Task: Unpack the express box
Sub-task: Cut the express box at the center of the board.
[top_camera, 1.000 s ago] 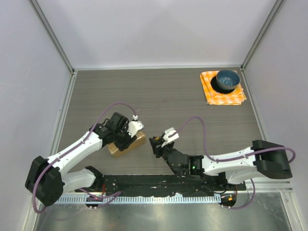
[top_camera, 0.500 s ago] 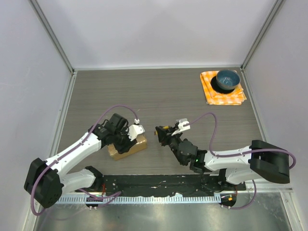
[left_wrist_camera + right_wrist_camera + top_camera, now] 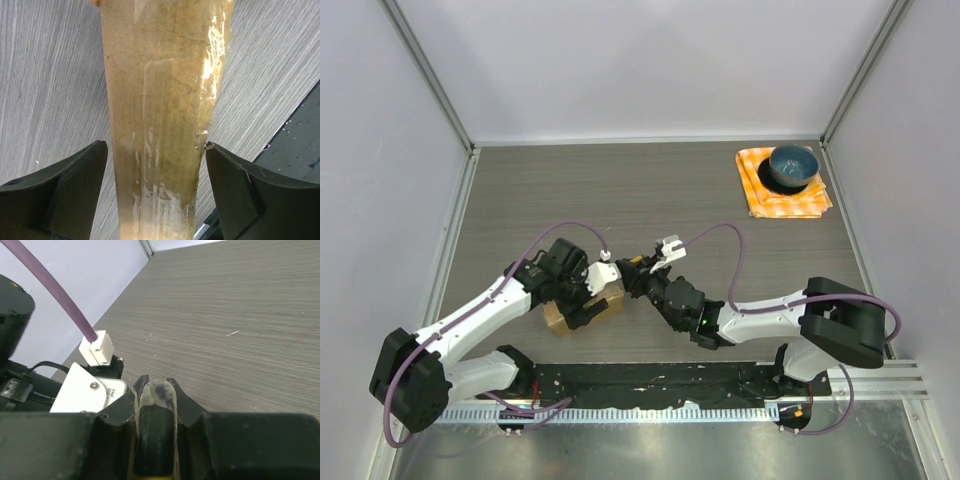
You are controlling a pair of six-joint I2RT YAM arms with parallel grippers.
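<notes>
The express box (image 3: 557, 316) is a flat brown carton lying near the table's front edge, left of centre. My left gripper (image 3: 586, 300) straddles it from above. In the left wrist view the taped carton (image 3: 160, 110) runs between the dark fingers (image 3: 75, 190), which stand a little off its sides, so the gripper is open. My right gripper (image 3: 632, 273) reaches in from the right, close to the box's right end. It is shut on a dark tool with a clear tip (image 3: 156, 410), which fills the space between the jaws of the right gripper (image 3: 156, 382).
A blue bowl (image 3: 792, 166) sits on an orange checked cloth (image 3: 810, 203) at the far right corner. Grey walls close in the table on three sides. The black base rail (image 3: 650, 385) runs along the near edge. The left wrist's white housing (image 3: 85, 390) is close to the right fingers.
My left jaws have widened off the box's sides. The right arm has swung left and forward, bringing the held tool up to the box's right end.
</notes>
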